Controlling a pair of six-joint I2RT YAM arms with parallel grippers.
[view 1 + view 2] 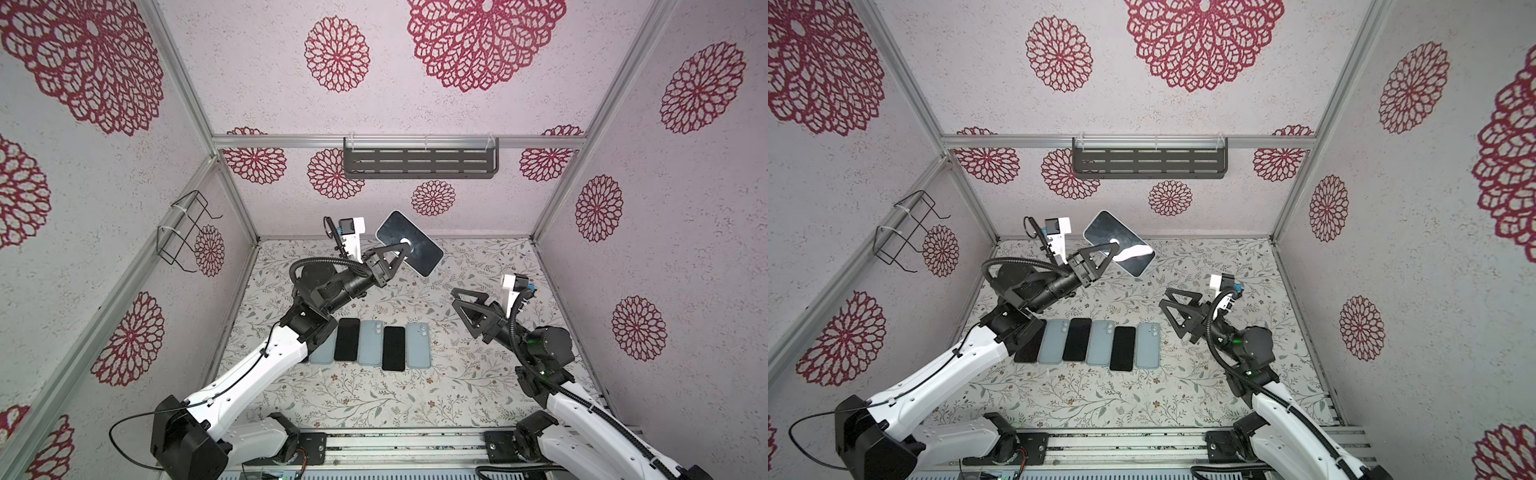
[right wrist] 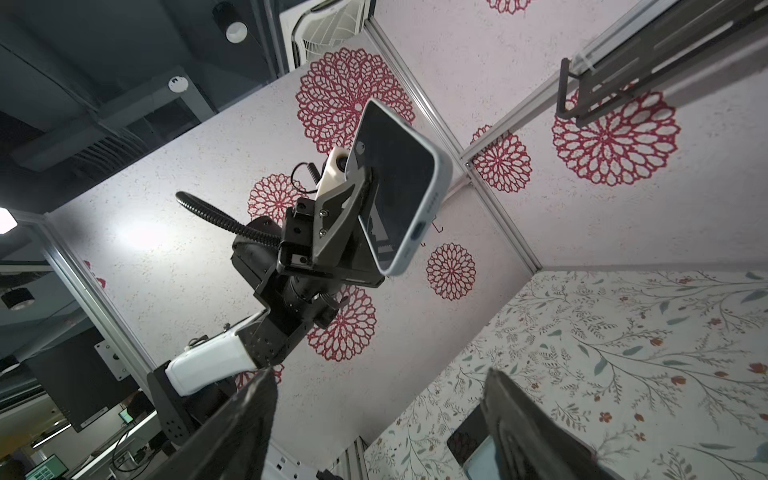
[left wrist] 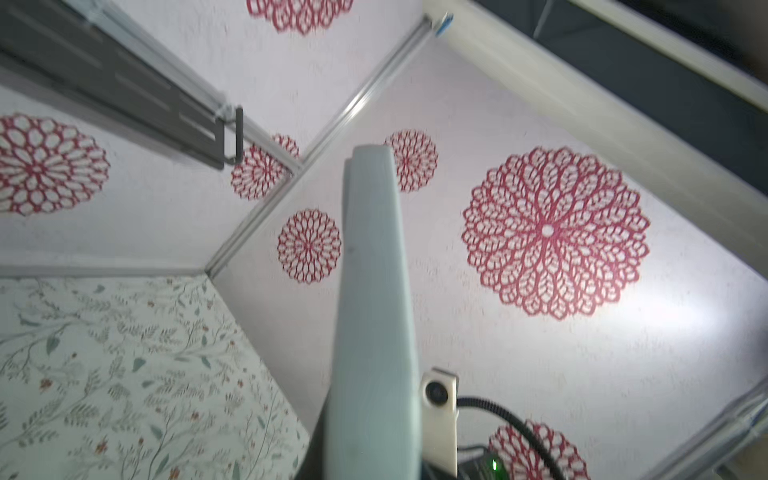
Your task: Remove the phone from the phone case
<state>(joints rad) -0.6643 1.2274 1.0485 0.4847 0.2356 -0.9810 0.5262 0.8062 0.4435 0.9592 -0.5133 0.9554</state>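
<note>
Phone place: phone (image 1: 424, 253) in its case (image 2: 432, 208), held in the air over the far part of the table (image 1: 374, 399), tilted, screen towards the top views.
Left claw: left gripper (image 1: 405, 245) pinches the cased phone across its flat faces, one finger on the screen.
Right claw: right gripper (image 1: 455, 299) spread wide, holding nothing, well apart from the phone.
Edges: the phone's upper corner shows against the back wall, below the shelf (image 1: 419, 164); a wire rack (image 1: 183, 232) hangs on the left wall.
Open room: bare table under the phone, between the two grippers, and in front of the row.
Count: three black phones (image 1: 1077, 338) and three blue pieces (image 1: 1100, 343) lie in one alternating row; the leftmost black one is partly under the left arm.
Blue pieces: camera rings up; whether empty cases or face-down phones, cannot tell.
Phone look: dark glossy screen with reflections, pale blue-grey case rim all round, port cut-out in the bottom edge.
</note>
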